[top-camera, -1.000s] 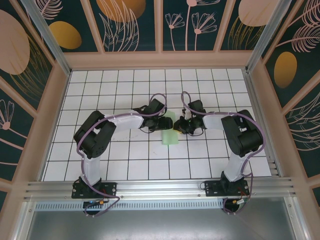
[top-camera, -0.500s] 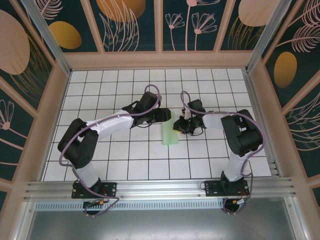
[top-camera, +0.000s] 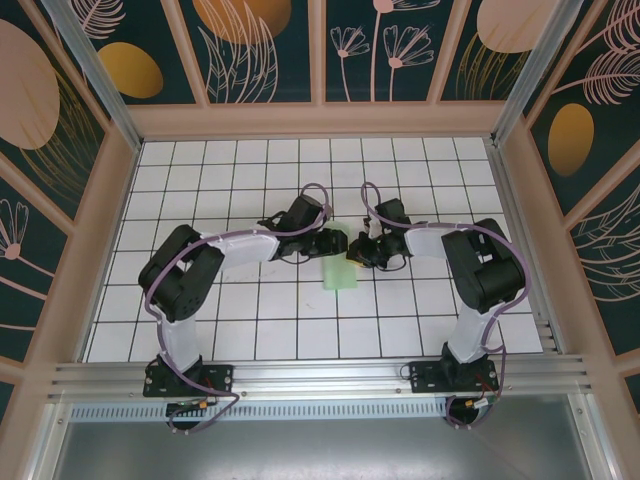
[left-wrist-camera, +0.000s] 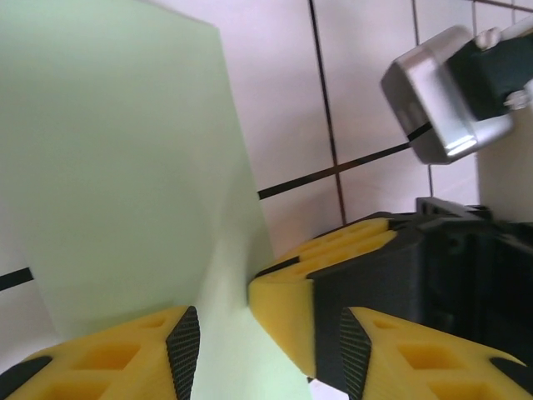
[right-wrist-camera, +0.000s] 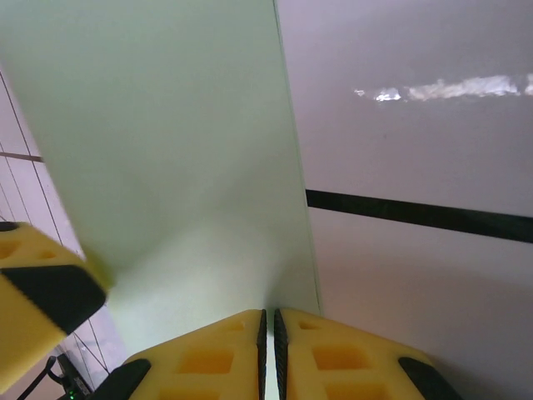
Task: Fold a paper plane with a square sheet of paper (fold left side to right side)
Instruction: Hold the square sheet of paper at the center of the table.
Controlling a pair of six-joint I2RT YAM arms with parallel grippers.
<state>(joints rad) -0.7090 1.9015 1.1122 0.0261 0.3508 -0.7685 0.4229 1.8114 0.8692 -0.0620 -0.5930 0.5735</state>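
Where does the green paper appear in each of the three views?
Top external: green paper at the centre of the table.
Left wrist: green paper covers the left half.
Right wrist: green paper covers the upper left and centre.
Shared landmark: a black grid line beside the paper.

Item: sheet of paper (top-camera: 338, 268). Lies on table (top-camera: 250, 330), mid-grid, lengthwise near to far.
At far left edge: left gripper (top-camera: 333, 240), jaws apart, astride the sheet.
At far right edge: right gripper (top-camera: 352, 254), jaws slightly apart, just beside left gripper.
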